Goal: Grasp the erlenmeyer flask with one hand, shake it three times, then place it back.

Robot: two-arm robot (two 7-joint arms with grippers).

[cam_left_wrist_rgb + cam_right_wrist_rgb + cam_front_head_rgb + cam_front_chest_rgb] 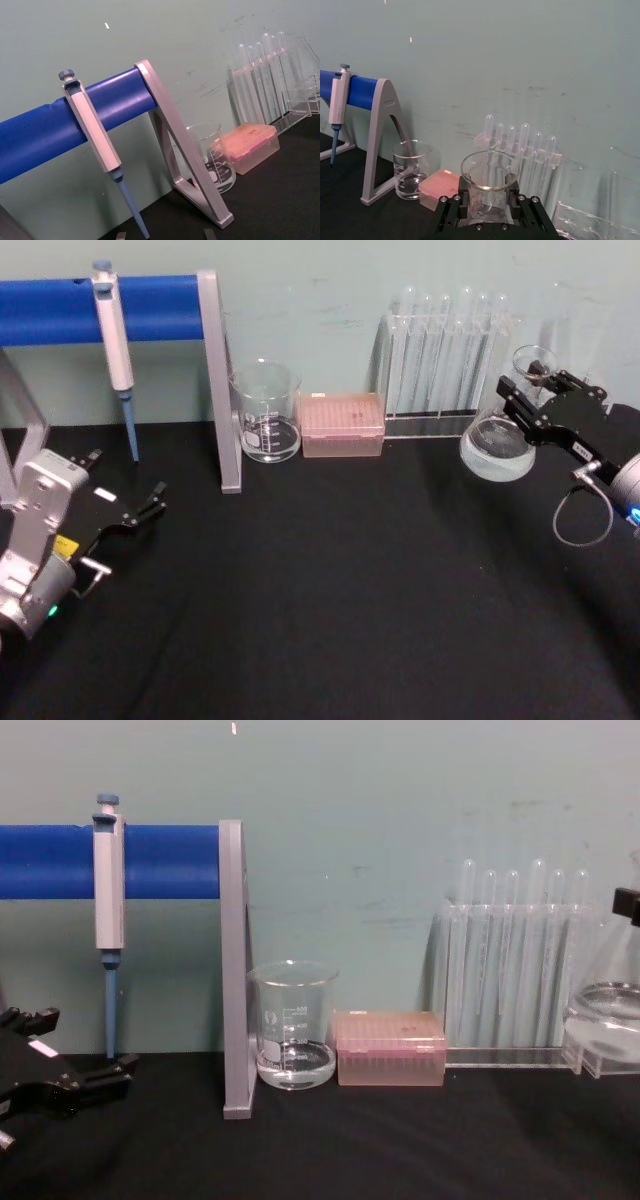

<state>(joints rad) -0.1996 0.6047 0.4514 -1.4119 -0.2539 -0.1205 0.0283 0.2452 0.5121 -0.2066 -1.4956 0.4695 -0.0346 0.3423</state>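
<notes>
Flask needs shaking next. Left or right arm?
Right. The right gripper has its fingers on either side of the erlenmeyer flask at the neck, apparently gripping it. The left gripper sits open low at the table's opposite side, far from the flask.

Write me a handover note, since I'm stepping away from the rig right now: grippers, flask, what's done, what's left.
Right gripper: shut on the neck of the erlenmeyer flask, at the far right in front of the test tube rack.
Left gripper: open, empty, parked low at the near left.
Flask: roughly upright, with a little clear liquid inside. I cannot tell whether its base is off the black table.
Done: the grasp.
Left: the pictures do not show whether any shakes have been made. Count three, then set the flask back down and release.
</notes>
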